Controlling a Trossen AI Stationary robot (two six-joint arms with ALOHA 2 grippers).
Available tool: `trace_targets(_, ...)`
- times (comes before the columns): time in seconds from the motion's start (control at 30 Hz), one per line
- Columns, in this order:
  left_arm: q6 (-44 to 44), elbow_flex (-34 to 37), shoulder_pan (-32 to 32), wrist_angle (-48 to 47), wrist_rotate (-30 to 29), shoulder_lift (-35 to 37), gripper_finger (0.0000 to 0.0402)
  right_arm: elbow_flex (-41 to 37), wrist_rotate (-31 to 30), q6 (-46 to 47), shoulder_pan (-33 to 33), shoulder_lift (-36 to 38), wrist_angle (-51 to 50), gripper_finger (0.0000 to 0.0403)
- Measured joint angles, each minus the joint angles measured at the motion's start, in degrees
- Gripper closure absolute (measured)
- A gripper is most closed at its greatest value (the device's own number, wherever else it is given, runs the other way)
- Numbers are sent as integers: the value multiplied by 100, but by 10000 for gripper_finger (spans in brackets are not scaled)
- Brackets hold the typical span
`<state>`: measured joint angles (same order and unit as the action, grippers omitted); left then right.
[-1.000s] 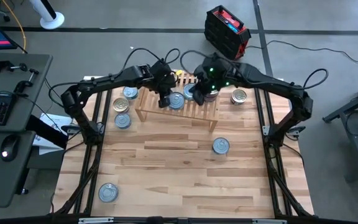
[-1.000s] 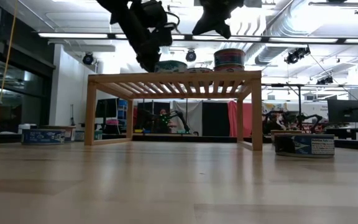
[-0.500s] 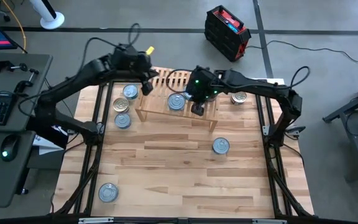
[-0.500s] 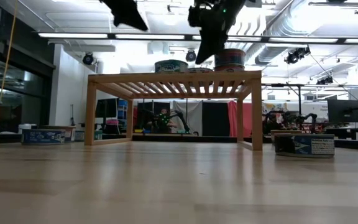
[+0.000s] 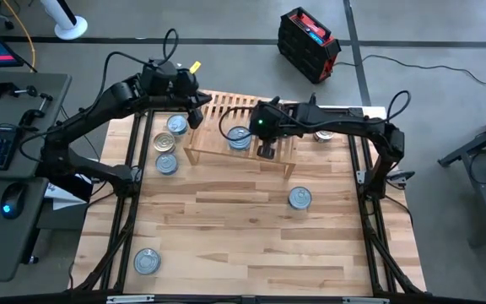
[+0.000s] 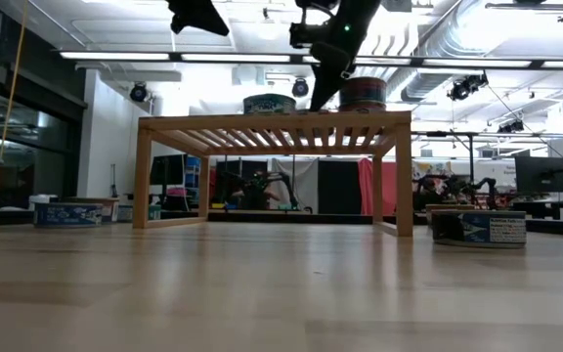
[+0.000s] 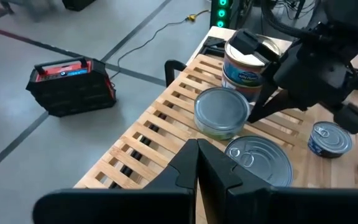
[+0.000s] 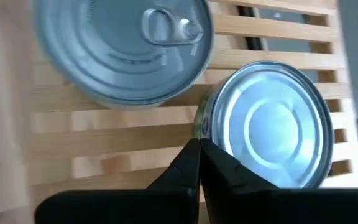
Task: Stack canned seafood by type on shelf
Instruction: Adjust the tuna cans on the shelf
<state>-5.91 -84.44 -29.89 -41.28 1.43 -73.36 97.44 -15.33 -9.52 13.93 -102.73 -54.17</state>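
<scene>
The light-wood shelf (image 5: 226, 106) stands at the table's far middle. On its slats lie a silvery tin with a pull tab (image 8: 120, 50), a plain-topped tin (image 8: 272, 124) beside it, and a taller stack of tins (image 7: 246, 62). My right gripper (image 8: 199, 152) is shut, low over the shelf's middle, its tips at the plain-topped tin's side. My left gripper (image 5: 195, 116) is shut and hangs high over the shelf's left end, holding nothing. More tins lie on the table left of the shelf (image 5: 167, 143). My right gripper has its shut fingertips (image 8: 194, 163) right at the side wall (image 8: 202, 127) of the plain-topped tin, coming from above at a slant. I cannot tell whether they touch it. The tin rests flat on the slats.
Loose tins lie at the table's right (image 5: 299, 198), near left (image 5: 147, 261) and right of the shelf (image 5: 324, 131). A red and black case (image 5: 308, 42) sits on the floor beyond the table. The plank tabletop's near half is otherwise bare.
My left gripper has risen from the pull-tab tin on the shelf and drawn back toward the table's far left. My right gripper has come almost straight down to the plain-topped tin's side, rolling as it sank. The tins stay where they were.
</scene>
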Motion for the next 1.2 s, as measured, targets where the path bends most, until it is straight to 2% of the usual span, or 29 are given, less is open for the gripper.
trace_targets(0.13,16,0,0,11,-2,0,401,-1,-279,54,-32,-48,302,403)
trace_targets(0.4,35,0,3,118,-3,0,401,-2,-257,325,-47,-208,1054,403)
trace_targets(0.47,46,0,9,118,-2,0,401,3,-44,529,-38,-151,1335,403)
trace_targets(0.57,46,0,9,119,-2,0,401,402,352,877,127,-78,1387,403)
trace_targets(0.7,139,0,15,189,13,-25,401,1085,80,1220,537,-110,1294,403)
trace_targets(0.8,288,-4,94,480,435,-223,401,1429,-31,1490,916,-135,1162,403)
trace_targets(0.87,285,-4,142,741,920,-450,401,1707,241,1666,1207,-112,1037,403)
trace_targets(0.93,201,-4,222,1054,1159,-746,401,2052,661,1760,1462,-75,753,403)
trace_targets(1.07,-224,-2,221,1729,1173,-1457,401,2817,1484,1852,1868,-62,72,403)
trace_targets(1.2,-311,-2,91,2311,1178,-2130,401,3504,1750,1865,1996,-62,-542,403)
